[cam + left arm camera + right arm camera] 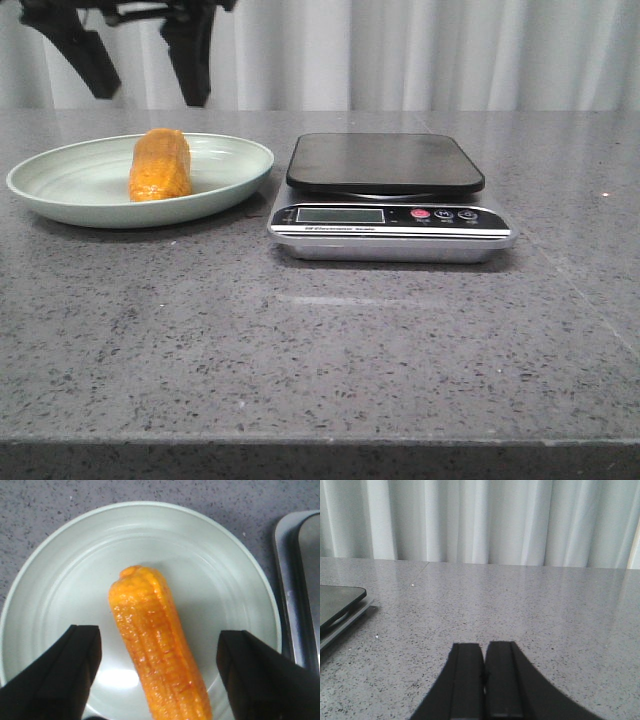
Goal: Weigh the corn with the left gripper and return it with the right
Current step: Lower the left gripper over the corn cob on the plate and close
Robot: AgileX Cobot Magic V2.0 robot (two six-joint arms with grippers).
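The orange-yellow corn (160, 165) lies on the pale green plate (60, 185) at the left of the table. My left gripper (145, 95) hangs above the plate, open, its two dark fingers spread. In the left wrist view the corn (157, 665) lies between the open fingers (75, 665), which do not touch it; the plate rim (60, 535) rings it. My right gripper (484, 652) is shut and empty, low over bare table; it is out of the front view.
A kitchen scale (385, 163) with a black platform and a display (340, 214) stands right of the plate; its edge shows in the left wrist view (300, 595) and the right wrist view (337, 605). White curtains hang behind the grey stone table.
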